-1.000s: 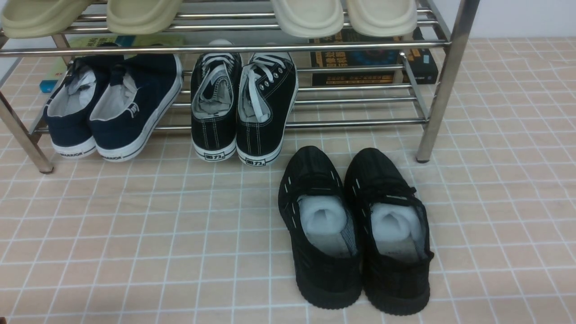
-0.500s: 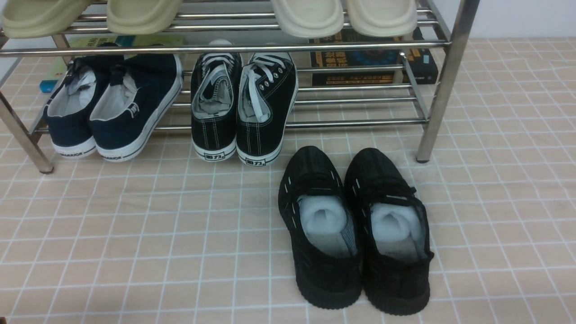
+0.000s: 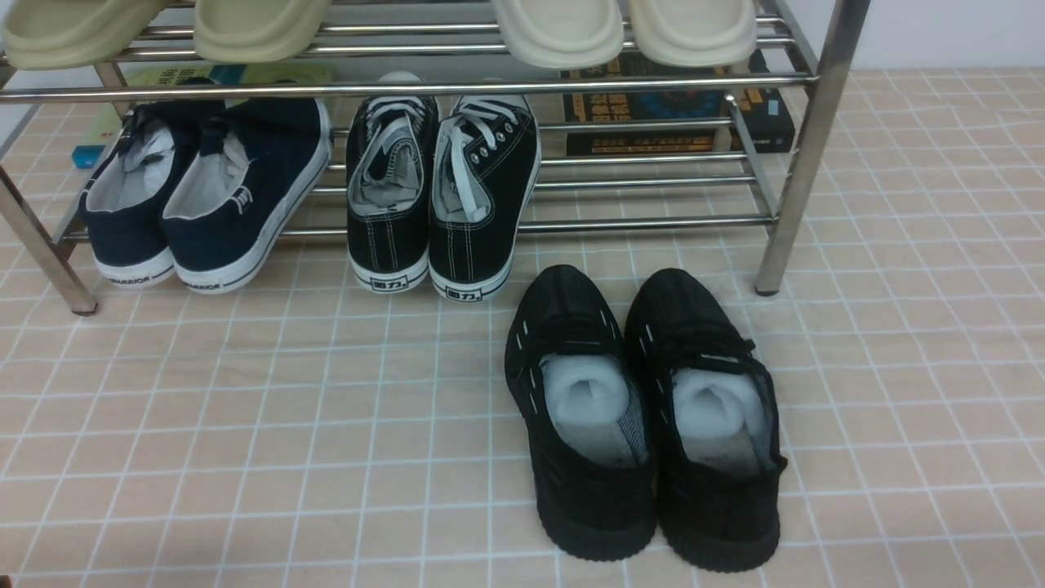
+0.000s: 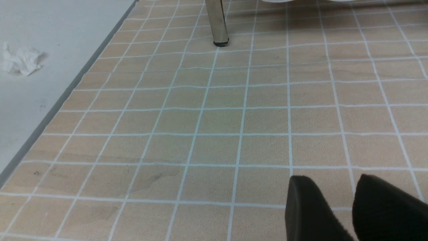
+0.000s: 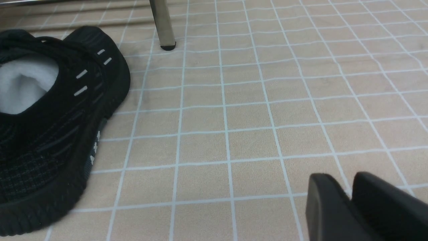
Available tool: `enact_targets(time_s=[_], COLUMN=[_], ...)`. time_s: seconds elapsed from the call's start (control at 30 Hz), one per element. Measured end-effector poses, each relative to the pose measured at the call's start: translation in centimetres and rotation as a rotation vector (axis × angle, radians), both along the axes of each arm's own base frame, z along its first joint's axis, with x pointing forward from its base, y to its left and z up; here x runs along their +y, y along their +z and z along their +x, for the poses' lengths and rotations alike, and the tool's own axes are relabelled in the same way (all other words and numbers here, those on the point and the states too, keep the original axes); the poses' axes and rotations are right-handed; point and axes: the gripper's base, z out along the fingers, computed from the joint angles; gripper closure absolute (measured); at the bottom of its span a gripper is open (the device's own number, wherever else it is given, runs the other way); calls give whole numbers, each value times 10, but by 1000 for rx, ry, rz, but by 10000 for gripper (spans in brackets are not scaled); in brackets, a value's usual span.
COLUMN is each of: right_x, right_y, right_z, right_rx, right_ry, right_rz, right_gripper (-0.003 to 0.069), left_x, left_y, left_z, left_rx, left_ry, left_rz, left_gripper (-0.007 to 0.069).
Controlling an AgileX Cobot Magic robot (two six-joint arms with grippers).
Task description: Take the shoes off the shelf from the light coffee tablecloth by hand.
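1. Paper wad, crumpled and white, lies on the bare grey surface beyond the left edge of the tablecloth; it looks like stray stuffing and plays no part in the job.
2. Left gripper hangs low over bare cloth with a clear gap between its two black fingers and nothing between them; it sits well away from any shoe, so I judge it idle.
3. Navy sneakers rest on the bottom tier of the rack, heels hanging over the front bar, which keeps them easy to pull out.
4. Black sneakers with white laces sit beside them the same way; cream slippers lie on the top tier and books show behind the rack.
5. Black shoes stand side by side on the tablecloth, just in front of the rack's right leg, heels toward the robot, white paper inside. Off the rack and neatly paired, they suggest the task is still to be done.
6. Right gripper is near the right shoe but not touching it; its fingers are nearly together with a thin slit between, grasping nothing.
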Motion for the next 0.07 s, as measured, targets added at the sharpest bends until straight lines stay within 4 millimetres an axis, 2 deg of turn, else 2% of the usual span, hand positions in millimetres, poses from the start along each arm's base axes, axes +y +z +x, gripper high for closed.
enact_targets(time_s=[0.07], right_x=[0], right_y=[0], right_z=[0], right_rx=[0], right_ry=[0], right_rz=[0], right_gripper=[522], left_x=[0], left_y=[0], left_z=[0], left_rx=[0], left_ry=[0], left_rz=[0], left_gripper=[385])
